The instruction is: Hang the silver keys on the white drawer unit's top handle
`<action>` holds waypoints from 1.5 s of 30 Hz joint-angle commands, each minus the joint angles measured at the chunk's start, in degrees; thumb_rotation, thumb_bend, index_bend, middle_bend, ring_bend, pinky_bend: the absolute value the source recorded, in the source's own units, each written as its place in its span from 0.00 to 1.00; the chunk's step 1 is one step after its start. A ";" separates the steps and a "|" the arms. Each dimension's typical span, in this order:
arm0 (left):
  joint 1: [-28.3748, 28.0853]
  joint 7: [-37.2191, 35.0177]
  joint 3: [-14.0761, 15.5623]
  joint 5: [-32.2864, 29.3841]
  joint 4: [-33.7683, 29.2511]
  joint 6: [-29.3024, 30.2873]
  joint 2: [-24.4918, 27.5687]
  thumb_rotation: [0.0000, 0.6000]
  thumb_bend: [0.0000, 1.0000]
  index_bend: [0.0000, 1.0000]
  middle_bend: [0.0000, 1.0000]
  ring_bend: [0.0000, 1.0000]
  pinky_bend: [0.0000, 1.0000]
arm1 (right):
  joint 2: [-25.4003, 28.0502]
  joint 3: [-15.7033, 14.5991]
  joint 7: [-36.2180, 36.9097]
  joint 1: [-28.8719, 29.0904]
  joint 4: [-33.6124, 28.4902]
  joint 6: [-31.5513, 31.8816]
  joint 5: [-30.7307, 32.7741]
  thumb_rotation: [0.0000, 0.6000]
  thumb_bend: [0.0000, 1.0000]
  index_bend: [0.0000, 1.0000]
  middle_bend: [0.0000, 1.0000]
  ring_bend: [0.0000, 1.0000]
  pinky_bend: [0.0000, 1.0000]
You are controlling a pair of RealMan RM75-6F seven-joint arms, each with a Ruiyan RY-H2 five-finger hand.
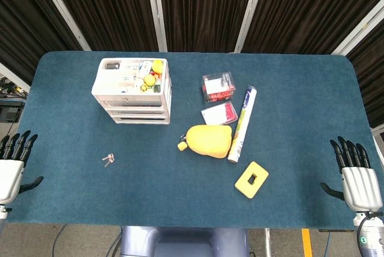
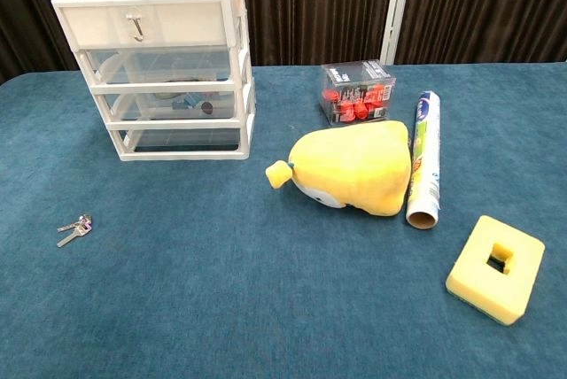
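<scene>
The silver keys (image 1: 108, 160) lie flat on the blue table, in front of and left of the white drawer unit (image 1: 133, 92); the chest view shows the keys (image 2: 74, 228) at the left and the drawer unit (image 2: 159, 78) behind them. A small metal hook-shaped handle (image 2: 135, 26) sticks out of the top drawer front. My left hand (image 1: 13, 164) hovers at the table's left front edge, fingers spread, holding nothing. My right hand (image 1: 357, 173) is at the right front edge, fingers apart and empty. Both hands are far from the keys.
A yellow plush toy (image 1: 208, 140) lies mid-table, with a rolled tube (image 1: 242, 123) to its right. Two clear boxes with red contents (image 1: 218, 86) sit behind them. A yellow foam block with a square hole (image 1: 251, 179) lies near the front.
</scene>
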 commanded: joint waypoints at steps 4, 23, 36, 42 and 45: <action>-0.12 -0.02 0.05 -0.25 -0.08 -0.44 0.19 1.00 0.12 0.00 0.00 0.00 0.00 | -0.07 -0.12 0.17 0.00 0.26 0.39 -0.72 1.00 0.00 0.00 0.00 0.00 0.00; -0.50 0.93 0.37 -0.98 -1.01 -1.91 0.52 1.00 0.12 0.00 0.00 0.00 0.00 | 0.18 -0.49 0.82 -0.02 0.47 -0.14 -0.84 1.00 0.00 0.00 0.00 0.00 0.00; -2.83 1.12 -0.15 -1.54 -2.75 -5.52 1.10 1.00 0.15 0.01 0.10 0.16 0.24 | 0.49 -0.89 0.62 -0.10 -0.07 -0.32 -1.20 1.00 0.00 0.00 0.00 0.00 0.00; -9.19 6.13 -1.65 -3.24 -4.05 -14.77 0.49 1.00 0.21 0.13 0.65 0.62 0.52 | 0.56 -0.70 1.11 -0.01 -0.23 -0.55 -0.86 1.00 0.00 0.00 0.00 0.00 0.00; -12.47 8.28 -2.55 -6.02 -5.53 -20.27 0.30 1.00 0.27 0.23 0.78 0.72 0.60 | 0.56 -0.63 1.39 0.05 -0.05 -0.76 -0.62 1.00 0.00 0.00 0.00 0.00 0.00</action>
